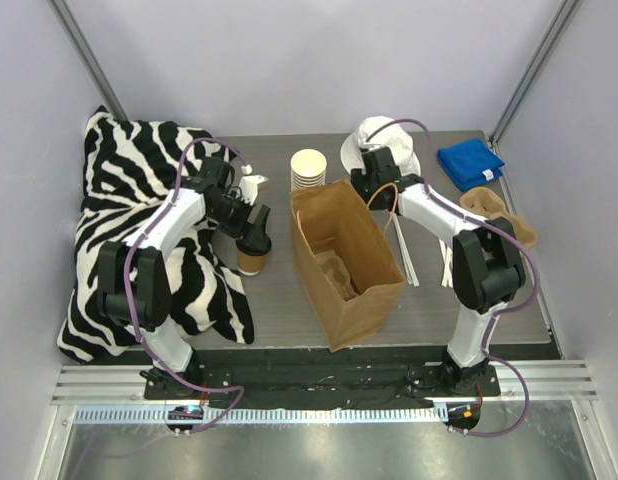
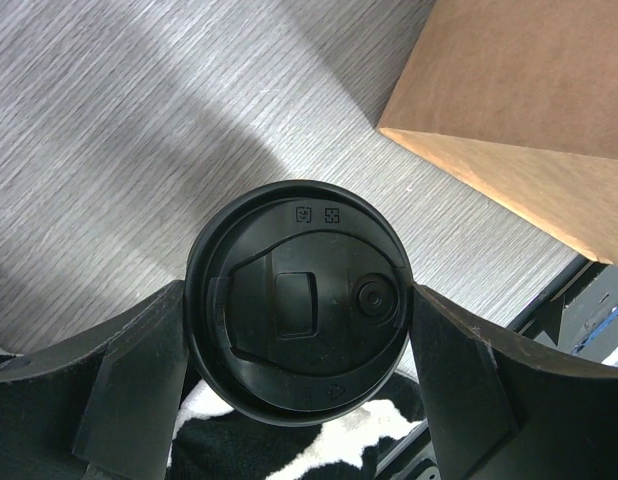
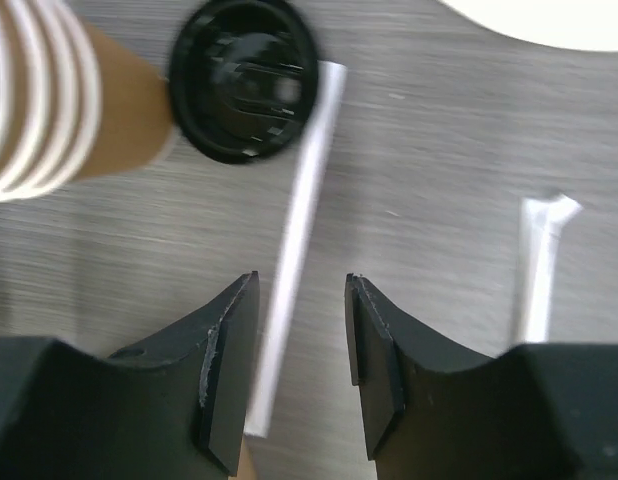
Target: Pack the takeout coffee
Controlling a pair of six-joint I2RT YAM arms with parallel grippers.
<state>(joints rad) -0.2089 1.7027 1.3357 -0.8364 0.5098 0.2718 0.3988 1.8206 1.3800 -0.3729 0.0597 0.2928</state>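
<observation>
Worktop (image 1: 279,300): grey wood-grain surface, walled on three sides.
Takeout coffee (image 1: 253,258): upright, left of the worktop centre, at the edge of the zebra-print cloth (image 1: 119,200) and left of, apart from, the brown paper bag (image 1: 344,262). The black lid (image 2: 299,300) is on.
Left gripper (image 1: 251,230): over the coffee. In the wrist view one finger (image 2: 139,375) presses each side of the lid rim; the jaws are clamped on the cup top.
Right gripper (image 3: 301,320): behind the bag, toward the far edge. The jaws stand apart and hold nothing; a paper-wrapped straw (image 3: 301,215) lies on the worktop in line with the gap.
Second straw (image 3: 539,265): to the right of the first, well apart from it.
Brown paper bag: open, upright, at the worktop centre.
Stack of lidless cups (image 1: 309,168): behind the bag's left corner, near the far edge.
Loose black lid (image 3: 244,80): blurred, just beside the cup stack; what it rests on cannot be told.
White bucket hat (image 1: 381,138): far edge, right of centre.
Blue cloth (image 1: 470,162): far right corner.
Moulded-pulp tray (image 1: 497,212): right edge.
</observation>
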